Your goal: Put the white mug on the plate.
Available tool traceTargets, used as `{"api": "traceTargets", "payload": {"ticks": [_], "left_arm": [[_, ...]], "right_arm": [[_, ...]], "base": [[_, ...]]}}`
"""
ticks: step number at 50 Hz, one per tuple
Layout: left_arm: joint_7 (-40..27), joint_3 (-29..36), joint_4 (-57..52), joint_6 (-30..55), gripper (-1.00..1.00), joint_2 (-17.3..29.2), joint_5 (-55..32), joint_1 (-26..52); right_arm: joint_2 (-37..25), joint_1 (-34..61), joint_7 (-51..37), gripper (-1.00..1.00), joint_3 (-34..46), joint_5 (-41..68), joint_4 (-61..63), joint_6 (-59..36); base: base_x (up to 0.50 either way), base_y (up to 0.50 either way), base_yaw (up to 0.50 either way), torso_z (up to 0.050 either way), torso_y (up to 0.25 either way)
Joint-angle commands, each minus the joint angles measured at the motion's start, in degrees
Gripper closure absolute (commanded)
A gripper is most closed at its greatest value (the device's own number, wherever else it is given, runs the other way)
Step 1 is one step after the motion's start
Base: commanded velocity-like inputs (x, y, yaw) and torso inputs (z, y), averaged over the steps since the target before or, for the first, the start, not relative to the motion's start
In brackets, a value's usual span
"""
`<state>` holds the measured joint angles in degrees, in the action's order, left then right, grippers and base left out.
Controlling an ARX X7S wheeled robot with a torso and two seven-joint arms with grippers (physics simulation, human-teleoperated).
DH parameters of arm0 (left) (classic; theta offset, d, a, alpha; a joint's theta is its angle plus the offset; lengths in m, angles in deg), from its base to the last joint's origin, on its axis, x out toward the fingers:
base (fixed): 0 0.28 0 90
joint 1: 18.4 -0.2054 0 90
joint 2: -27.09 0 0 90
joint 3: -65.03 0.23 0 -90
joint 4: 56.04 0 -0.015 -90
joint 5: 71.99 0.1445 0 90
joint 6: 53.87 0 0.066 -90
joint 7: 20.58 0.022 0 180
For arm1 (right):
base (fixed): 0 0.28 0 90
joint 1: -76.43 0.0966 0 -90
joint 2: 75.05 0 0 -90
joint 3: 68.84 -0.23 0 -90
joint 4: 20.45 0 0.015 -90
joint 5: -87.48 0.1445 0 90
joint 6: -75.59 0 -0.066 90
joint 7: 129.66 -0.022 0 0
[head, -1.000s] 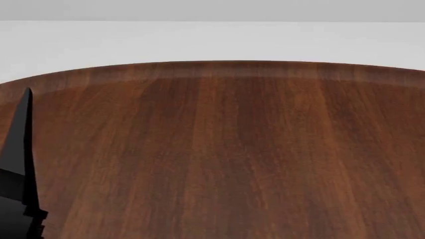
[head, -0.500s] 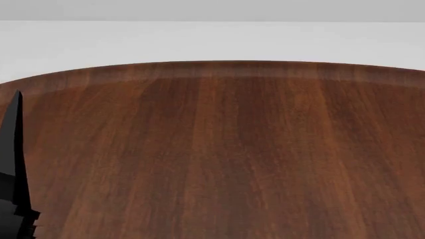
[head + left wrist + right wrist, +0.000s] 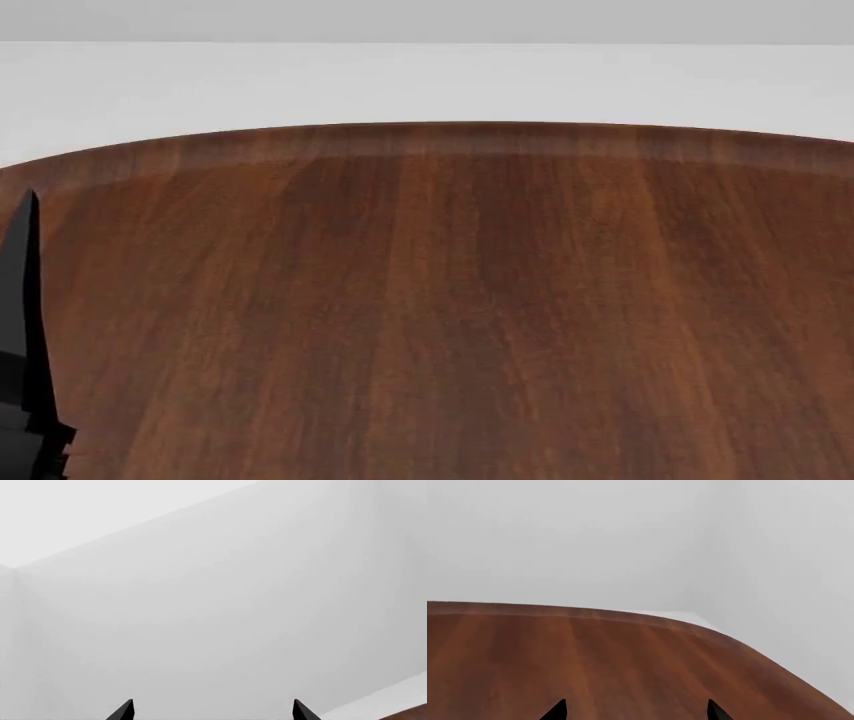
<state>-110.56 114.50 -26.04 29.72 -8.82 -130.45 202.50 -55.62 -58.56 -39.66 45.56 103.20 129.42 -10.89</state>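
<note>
Neither the white mug nor the plate shows in any view. In the left wrist view my left gripper is open, its two black tips wide apart with only pale wall between them. One of its black fingers rises at the left edge of the head view, over the table. My right gripper is open too, with both tips spread above bare brown wood and nothing between them. The right arm is out of the head view.
A round dark wooden table fills the head view, and its curved far edge meets a pale floor and wall. The right wrist view shows the same table with its edge curving away.
In the head view the left gripper's finger has slid a little to the left and lower, toward the frame's edge. The table looks the same.
</note>
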Motion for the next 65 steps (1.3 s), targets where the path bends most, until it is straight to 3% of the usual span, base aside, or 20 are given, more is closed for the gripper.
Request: {"api": "traceTargets", "payload": {"ticks": [1, 29, 49, 57, 61, 62, 63, 64, 65], "left_arm": [[0.0, -0.8, 0.0, 0.7, -1.00, 0.8, 1.0, -1.9], [0.2, -4.6, 0.1, 2.6, -1.00, 0.7, -3.4, -2.0], [8.0, -5.7, 5.9, 3.3, -1.00, 7.8, -5.9, -1.5], [8.7, -6.4, 7.1, 3.3, -1.00, 8.4, -5.6, -2.7], [8.6, -6.8, 7.3, 3.6, -1.00, 8.3, -5.9, -3.0], [8.5, -6.9, 7.4, 3.6, -1.00, 8.1, -5.7, -3.3], [8.6, -6.9, 7.3, 3.6, -1.00, 8.3, -5.5, -3.4], [8.5, -7.0, 7.1, 3.8, -1.00, 8.4, -5.6, -3.3], [8.4, -7.1, 7.0, 3.9, -1.00, 8.3, -5.6, -3.4]], "right_arm": [[0.2, 0.0, 0.0, -1.00, -3.3, 1.2, 0.1, -1.8], [-1.7, 0.0, 0.0, -1.00, -11.8, 5.6, 0.1, -4.2], [-2.9, 0.0, 0.0, -1.00, -18.0, 9.2, 0.1, -5.6], [-4.2, 0.0, 0.0, -1.00, -21.8, 11.7, 0.1, -6.6], [30.1, 0.0, 34.4, -1.00, -56.2, 46.1, 0.1, -41.0], [33.3, 8.6, 43.0, -1.00, -64.8, 54.7, 0.1, -49.6], [41.9, 0.0, 51.6, -1.00, -73.4, 46.1, 0.1, -41.0], [50.5, 0.0, 60.2, -1.00, -82.0, 43.8, 0.1, -32.4], [53.5, 0.0, 68.8, -1.00, -90.6, 52.4, 0.1, -41.0]], "base": [[0.00, 0.00, 0.00, 0.000, 0.000], [0.00, 0.00, 0.00, 0.000, 0.000], [0.00, 0.00, 0.00, 0.000, 0.000], [0.00, 0.00, 0.00, 0.000, 0.000], [0.00, 0.00, 0.00, 0.000, 0.000], [0.00, 0.00, 0.00, 0.000, 0.000], [0.00, 0.00, 0.00, 0.000, 0.000], [0.00, 0.00, 0.00, 0.000, 0.000], [0.00, 0.00, 0.00, 0.000, 0.000]]}}
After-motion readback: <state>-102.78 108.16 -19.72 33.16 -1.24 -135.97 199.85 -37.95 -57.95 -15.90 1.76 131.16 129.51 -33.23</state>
